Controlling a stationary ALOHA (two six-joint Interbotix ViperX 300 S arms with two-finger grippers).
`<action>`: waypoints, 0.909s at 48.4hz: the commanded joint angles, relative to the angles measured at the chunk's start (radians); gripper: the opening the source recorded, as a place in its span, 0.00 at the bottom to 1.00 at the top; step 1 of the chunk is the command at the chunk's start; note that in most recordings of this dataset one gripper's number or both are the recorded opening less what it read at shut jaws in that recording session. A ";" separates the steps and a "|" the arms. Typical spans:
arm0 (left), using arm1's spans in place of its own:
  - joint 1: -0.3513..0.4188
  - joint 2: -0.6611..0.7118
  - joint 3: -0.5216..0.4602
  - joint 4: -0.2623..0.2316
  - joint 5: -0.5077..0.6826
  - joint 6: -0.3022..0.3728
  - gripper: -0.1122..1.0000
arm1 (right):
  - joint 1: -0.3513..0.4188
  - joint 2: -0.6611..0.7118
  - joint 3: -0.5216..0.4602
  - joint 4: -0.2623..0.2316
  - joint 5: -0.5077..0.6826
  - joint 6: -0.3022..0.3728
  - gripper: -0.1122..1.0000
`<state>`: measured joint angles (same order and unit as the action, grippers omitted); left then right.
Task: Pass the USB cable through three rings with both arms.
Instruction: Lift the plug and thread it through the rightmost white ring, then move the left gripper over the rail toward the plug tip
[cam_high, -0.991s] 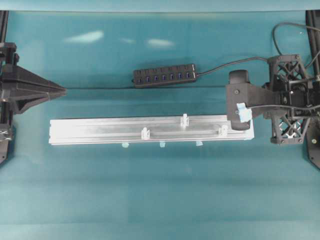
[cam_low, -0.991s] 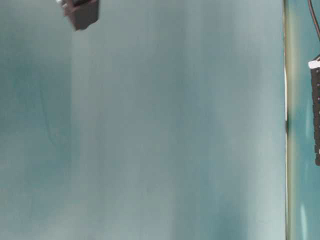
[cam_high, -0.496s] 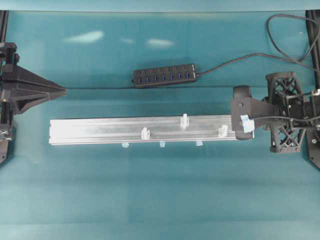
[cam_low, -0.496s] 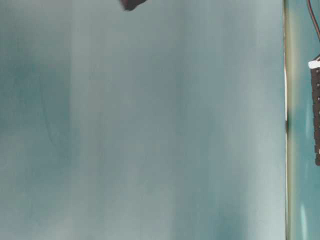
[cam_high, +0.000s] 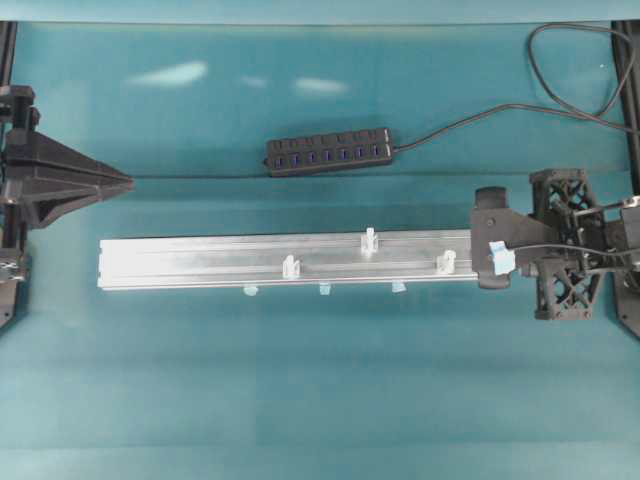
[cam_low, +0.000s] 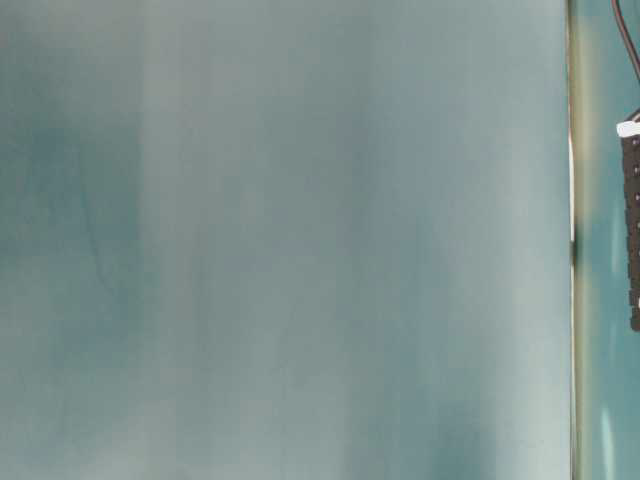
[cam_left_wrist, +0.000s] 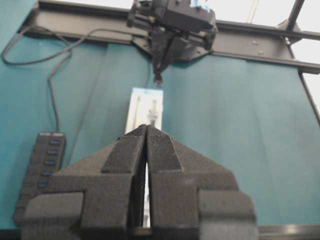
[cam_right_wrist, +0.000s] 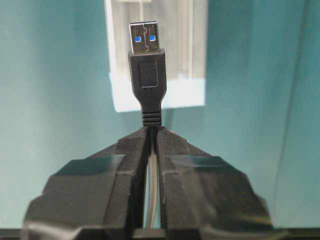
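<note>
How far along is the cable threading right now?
Done: the right gripper is shut on the USB cable, plug pointing at the rail end. In hand: lining it up. Left: all three rings are unthreaded, and the left gripper waits shut.

USB cable (cam_right_wrist: 148, 90): thin black cord, black plug, silver tip with two blue marks inside. Plug points toward rail end, clamped just behind its collar between closed jaws of right gripper (cam_right_wrist: 152, 132). Cord (cam_high: 560, 60) loops over table at upper right, runs to hub.

Three rings (cam_high: 369, 241): small whitish upright loops on silver rail, staggered along right half. Cable passes through none.
</note>
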<state>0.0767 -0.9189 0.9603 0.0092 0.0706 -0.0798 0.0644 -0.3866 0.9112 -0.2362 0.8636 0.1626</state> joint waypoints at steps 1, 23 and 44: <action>0.002 0.005 -0.025 0.002 -0.011 -0.002 0.12 | -0.002 0.008 -0.003 0.002 -0.025 0.011 0.02; 0.002 0.034 -0.044 0.002 -0.011 0.000 0.12 | -0.018 0.081 0.020 0.002 -0.129 0.009 0.02; 0.002 0.041 -0.049 0.002 -0.011 -0.002 0.12 | -0.041 0.094 0.018 0.000 -0.178 0.009 0.02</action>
<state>0.0767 -0.8805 0.9419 0.0092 0.0706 -0.0798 0.0261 -0.2930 0.9357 -0.2347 0.6964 0.1626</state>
